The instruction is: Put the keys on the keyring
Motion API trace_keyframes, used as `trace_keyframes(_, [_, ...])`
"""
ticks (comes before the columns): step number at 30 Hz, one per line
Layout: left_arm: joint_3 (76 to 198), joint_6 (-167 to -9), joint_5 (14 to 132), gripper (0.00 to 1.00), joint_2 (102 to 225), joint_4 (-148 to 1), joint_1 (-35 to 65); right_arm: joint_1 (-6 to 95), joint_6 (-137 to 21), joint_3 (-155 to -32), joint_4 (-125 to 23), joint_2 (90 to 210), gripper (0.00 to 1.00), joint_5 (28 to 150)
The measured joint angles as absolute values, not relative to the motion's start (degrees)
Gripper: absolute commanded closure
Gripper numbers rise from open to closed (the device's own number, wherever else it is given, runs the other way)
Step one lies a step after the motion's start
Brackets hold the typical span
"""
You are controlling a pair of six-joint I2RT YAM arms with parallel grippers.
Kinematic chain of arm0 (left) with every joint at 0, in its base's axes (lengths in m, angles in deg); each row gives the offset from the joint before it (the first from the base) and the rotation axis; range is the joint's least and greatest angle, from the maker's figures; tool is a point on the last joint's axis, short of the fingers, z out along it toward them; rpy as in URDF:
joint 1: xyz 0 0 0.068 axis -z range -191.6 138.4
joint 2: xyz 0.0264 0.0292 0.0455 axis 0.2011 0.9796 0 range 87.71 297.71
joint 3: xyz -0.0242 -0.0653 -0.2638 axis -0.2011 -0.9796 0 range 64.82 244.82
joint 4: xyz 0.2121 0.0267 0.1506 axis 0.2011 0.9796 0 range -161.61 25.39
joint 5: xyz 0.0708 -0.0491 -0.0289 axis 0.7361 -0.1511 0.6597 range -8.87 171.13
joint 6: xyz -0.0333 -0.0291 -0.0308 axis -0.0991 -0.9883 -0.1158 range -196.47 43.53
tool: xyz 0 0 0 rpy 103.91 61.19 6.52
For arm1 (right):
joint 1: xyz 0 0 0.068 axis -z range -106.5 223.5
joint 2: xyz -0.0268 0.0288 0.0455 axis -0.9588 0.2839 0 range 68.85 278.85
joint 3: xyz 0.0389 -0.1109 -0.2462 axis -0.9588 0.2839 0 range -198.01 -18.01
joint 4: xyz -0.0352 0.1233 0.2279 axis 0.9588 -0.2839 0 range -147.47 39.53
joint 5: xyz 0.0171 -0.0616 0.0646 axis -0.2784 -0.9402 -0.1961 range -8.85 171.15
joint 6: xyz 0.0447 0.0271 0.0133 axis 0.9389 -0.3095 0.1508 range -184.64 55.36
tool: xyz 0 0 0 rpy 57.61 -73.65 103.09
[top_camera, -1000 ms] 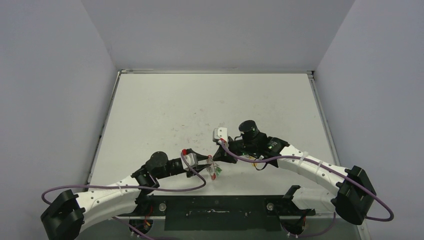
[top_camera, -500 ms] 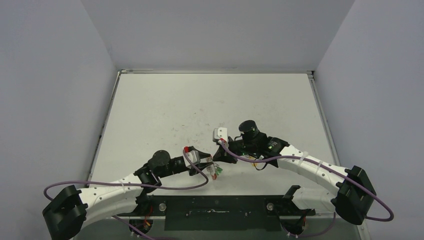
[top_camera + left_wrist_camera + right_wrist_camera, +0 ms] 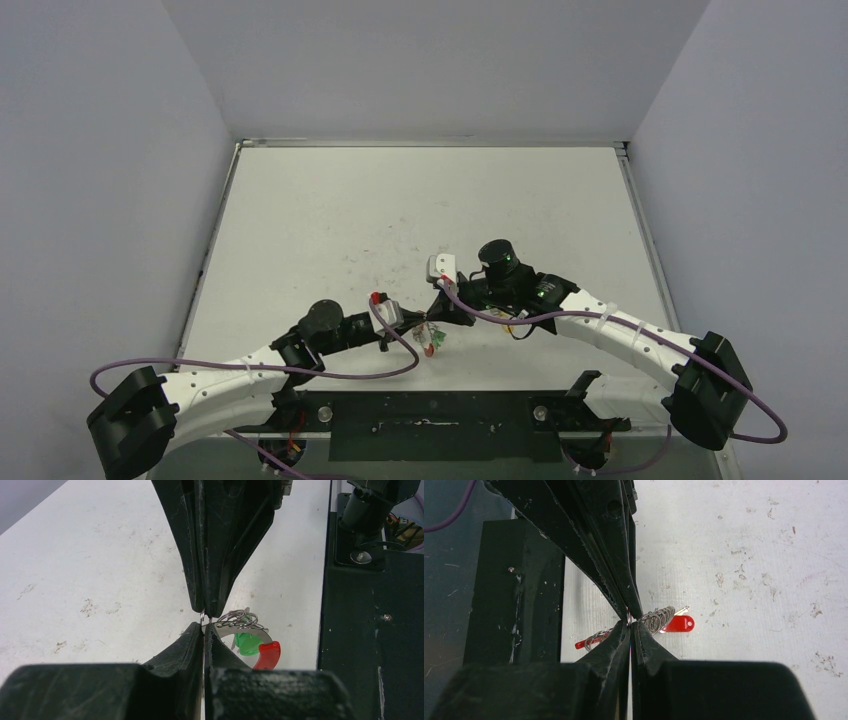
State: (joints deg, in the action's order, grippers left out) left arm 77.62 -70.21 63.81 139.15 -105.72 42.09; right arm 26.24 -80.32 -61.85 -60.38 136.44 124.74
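Pinching the keyring from both sides. Our left gripper [image 3: 202,628] is fully closed, tips on a small loop of the keyring [image 3: 239,620] wire. Our right gripper [image 3: 630,626] is closed too, nose to nose with it on the same wire. The ring sits just beside the tips, over the near-centre table [image 3: 400,220]; it's lifted.

Progress, our read: the green key [image 3: 245,642] sits inside the coil and looks threaded. The red key [image 3: 678,624] touches the coil, unclear if it's on. What looks like a yellow key lies under the right arm, so we call it partway.

Left wrist shows the green key and the red curved segment [image 3: 267,655]. Right wrist hides the green key and shows the red key. Top view shows a small tangle.
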Motion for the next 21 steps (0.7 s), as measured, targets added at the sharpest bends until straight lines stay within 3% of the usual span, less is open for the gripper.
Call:
trace_keyframes(2, [77.6, -70.2, 63.9, 0.98, 139.2, -105.7, 42.1, 26.2, -80.4, -61.8, -60.4, 136.4, 1.00, 124.8])
trace_keyframes(6, [77.6, -70.3, 64.2, 0.85, 139.2, -105.7, 42.1, 26.3, -80.4, -61.8, -60.4, 136.4, 1.00, 125.1])
trace_keyframes(10, [77.8, -70.5, 64.9, 0.82, 139.4, -106.0, 42.3, 26.3, -80.3, -61.8, -60.3, 136.4, 1.00, 125.5])
trace_keyframes(17, [78.4, -71.4, 65.8, 0.83, 141.1, -106.9, 42.3, 26.3, -80.2, -61.8, -60.4, 136.4, 1.00, 125.5])
trace_keyframes(21, [78.4, -71.5, 65.7, 0.90, 141.3, -107.3, 42.4, 26.3, -80.3, -61.8, -60.3, 136.4, 1.00, 125.4])
